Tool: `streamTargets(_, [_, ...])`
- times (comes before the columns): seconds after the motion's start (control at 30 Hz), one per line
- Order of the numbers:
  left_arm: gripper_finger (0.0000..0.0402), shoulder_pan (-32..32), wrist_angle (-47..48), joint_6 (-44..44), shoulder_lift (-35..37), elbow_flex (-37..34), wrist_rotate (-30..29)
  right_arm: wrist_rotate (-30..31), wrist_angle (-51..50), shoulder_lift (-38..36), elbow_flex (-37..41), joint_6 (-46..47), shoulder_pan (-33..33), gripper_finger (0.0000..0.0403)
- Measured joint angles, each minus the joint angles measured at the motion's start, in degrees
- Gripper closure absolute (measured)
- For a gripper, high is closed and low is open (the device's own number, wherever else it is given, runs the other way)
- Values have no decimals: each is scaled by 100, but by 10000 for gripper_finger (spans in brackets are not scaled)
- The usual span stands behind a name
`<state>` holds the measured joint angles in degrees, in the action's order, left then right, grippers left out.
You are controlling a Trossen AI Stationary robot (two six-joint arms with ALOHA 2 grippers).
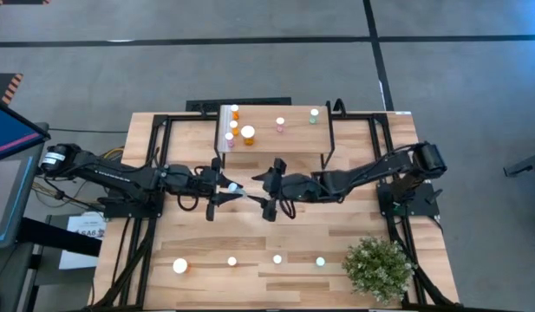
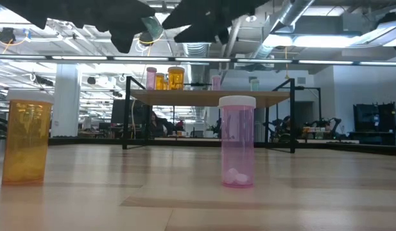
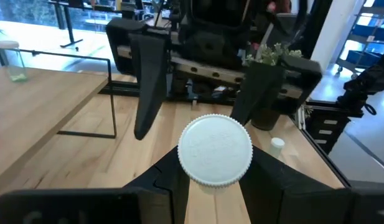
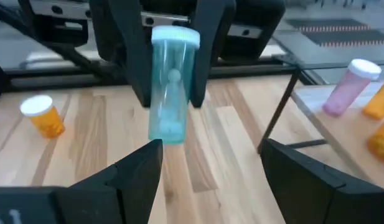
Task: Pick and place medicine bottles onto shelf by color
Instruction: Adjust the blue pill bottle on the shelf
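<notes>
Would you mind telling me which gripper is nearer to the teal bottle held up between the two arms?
Left. The left gripper is shut on the teal bottle, gripping its sides. The right gripper faces it, open, with its fingers clear of the bottle.

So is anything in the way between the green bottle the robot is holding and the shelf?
No. The left gripper holds the teal bottle above the table centre. The right gripper, open, faces it close by. The shelf lies just beyond; nothing visible stands between, though bottles already crowd its end by the white strip.
</notes>
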<state>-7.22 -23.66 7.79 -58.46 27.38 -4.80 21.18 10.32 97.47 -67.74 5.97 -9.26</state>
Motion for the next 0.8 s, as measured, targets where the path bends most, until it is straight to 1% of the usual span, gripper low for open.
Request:
streamTargets(0.07, [294, 0, -6, 0, 0, 1, -2, -1, 841, -33, 305, -1, 21, 106])
streamTargets(0.13, [294, 0, -33, 0, 0, 0, -2, -4, 1246, -17, 435, 8, 71, 106])
streamTargets(0.23, [294, 0, -30, 0, 0, 0, -2, -4, 1253, 20, 541, 67, 124, 106])
streamTargets(0.53, [294, 0, -52, 0, 0, 0, -4, -19, 1399, 20, 529, 148, 151, 106])
streamTargets(0.8, [294, 0, -369, 0, 2, 2, -4, -72, 1583, 125, 526, 169, 142, 106])
